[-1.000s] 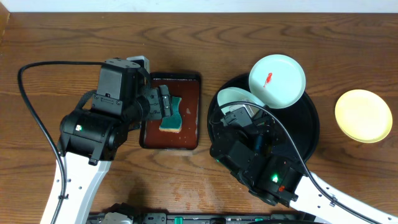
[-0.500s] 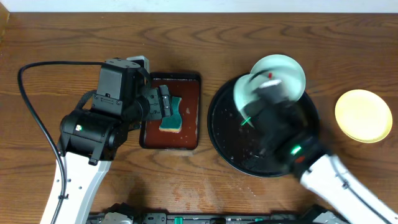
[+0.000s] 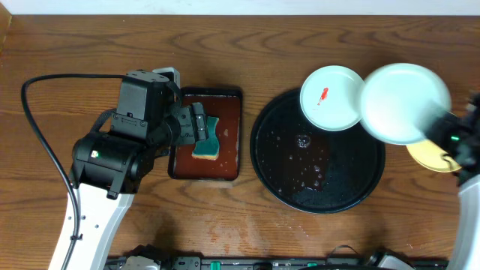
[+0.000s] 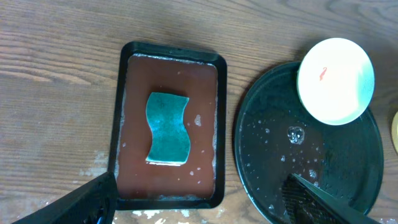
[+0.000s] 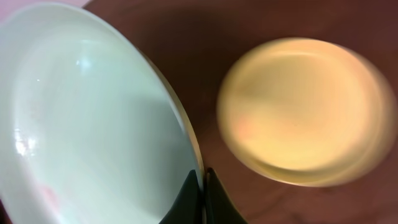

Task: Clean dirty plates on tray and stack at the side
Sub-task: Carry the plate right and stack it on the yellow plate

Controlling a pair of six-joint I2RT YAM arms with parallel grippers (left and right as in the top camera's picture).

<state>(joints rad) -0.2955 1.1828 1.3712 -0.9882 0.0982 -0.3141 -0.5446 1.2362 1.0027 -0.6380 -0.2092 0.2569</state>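
Black and shiny, the big round tray (image 3: pixel 285 161) on the brown wooden table (image 3: pixel 75 45), wet with drops. On its far rim, 1 small white round plate with a red smear (image 3: pixel 332 97). Up in the air over the tray's right edge, a 2nd small white round plate (image 3: pixel 405 103), blurred, pinched at its rim by the right gripper (image 5: pixel 203 196). Hides part of the pale yellow round plate (image 5: pixel 305 112) down on the table, right of the tray. Left gripper (image 3: pixel 201 126) spread wide, holding nothing, over a teal wavy sponge (image 4: pixel 168 128). Lies flat in a small dark-brown rectangular tray (image 4: pixel 124 124), just left of the black one.
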